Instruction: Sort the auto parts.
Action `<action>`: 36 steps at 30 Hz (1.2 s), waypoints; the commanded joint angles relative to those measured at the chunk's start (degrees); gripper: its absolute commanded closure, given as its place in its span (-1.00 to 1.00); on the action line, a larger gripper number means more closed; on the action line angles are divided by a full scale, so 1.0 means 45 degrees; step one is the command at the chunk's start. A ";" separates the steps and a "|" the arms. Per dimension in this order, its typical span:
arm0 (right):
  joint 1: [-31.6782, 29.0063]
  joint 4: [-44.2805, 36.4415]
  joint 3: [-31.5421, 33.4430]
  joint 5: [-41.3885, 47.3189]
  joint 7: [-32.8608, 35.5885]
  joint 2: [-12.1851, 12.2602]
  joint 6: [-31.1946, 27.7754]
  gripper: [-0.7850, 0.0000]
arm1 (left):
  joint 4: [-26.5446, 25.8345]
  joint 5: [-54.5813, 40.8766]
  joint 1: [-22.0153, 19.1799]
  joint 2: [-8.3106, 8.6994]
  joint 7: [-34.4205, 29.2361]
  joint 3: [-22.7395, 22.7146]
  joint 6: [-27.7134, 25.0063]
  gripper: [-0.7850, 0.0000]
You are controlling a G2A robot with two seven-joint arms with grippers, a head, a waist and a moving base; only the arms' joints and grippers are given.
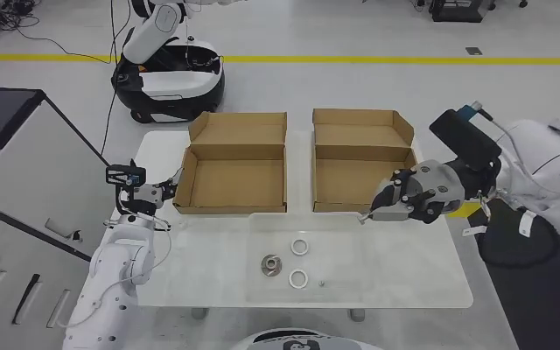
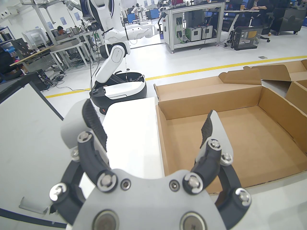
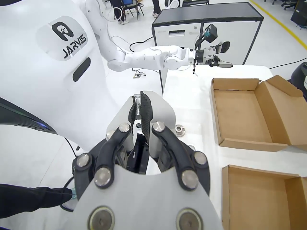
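Top view: the white table [image 1: 402, 262] was seen bearing two open cardboard boxes, the left box [image 1: 232, 179] and the right box [image 1: 354, 179]. No part was seen in either, so the sorting was judged barely begun. The left gripper [image 1: 164, 192] was held spread and empty just beside the left box. The right gripper [image 1: 372, 213] was clamped on a threaded bolt [image 3: 136, 111] at the right box's front edge. Unsorted on the table lay a metal flange [image 1: 271, 264], a far white ring [image 1: 299, 247], a near white ring [image 1: 298, 279] and a small fastener [image 1: 322, 283].
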 commanded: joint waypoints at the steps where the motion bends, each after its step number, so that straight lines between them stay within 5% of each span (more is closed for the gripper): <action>1: -0.0019 0.0006 0.0006 -0.0028 0.0000 0.0000 0.0000 1.00 | 0.0000 0.0000 0.0000 0.0000 0.0000 0.0000 0.0000 -1.00; 36: 0.0313 0.0075 0.0309 0.0931 -0.0007 -0.0078 0.0000 1.00 | 0.0000 0.0000 0.0000 0.0000 0.0000 0.0000 0.0000 -1.00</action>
